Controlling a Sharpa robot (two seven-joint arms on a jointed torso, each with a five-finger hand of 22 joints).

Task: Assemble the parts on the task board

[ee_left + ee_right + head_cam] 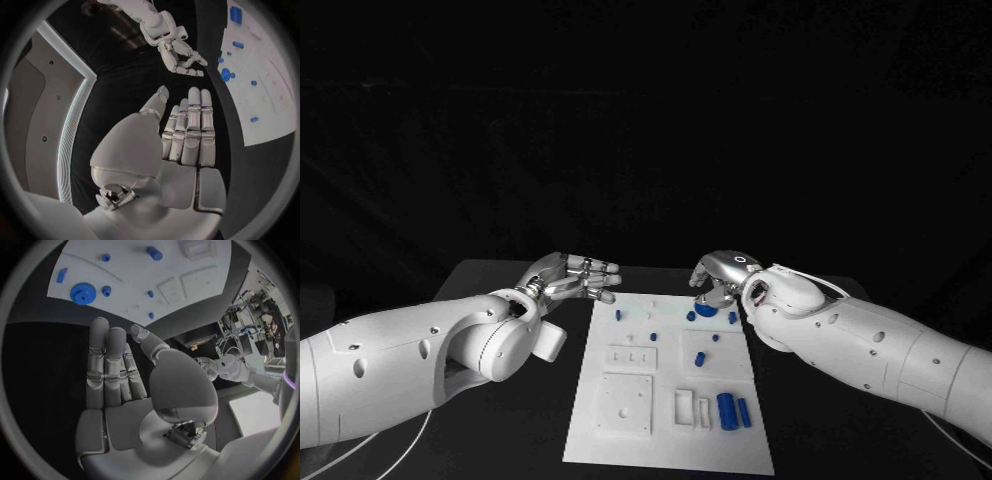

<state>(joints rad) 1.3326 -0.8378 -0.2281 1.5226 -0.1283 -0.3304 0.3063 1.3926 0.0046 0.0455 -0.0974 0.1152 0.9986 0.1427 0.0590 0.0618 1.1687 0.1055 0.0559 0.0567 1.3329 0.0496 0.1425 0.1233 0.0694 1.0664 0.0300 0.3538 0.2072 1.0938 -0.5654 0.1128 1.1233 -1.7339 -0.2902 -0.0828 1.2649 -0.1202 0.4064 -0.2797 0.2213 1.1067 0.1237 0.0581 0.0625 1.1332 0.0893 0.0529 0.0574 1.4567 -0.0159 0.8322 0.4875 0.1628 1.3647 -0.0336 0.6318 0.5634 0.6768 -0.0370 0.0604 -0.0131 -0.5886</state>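
While blue parts (pixel 727 407) lie loose at the near end of the task board (pixel 668 445), a piece could be knocked aside by the empty, spread right hand (pixel 720 280) over the gear (pixel 707 310), which it partly hides; the left hand (pixel 570 277) hangs open.

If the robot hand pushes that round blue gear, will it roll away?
Probably not. The gear lies flat on the board, so it would likely slide, not roll. It looks stiff and small, so probably light. Its toothed rim might help grip.
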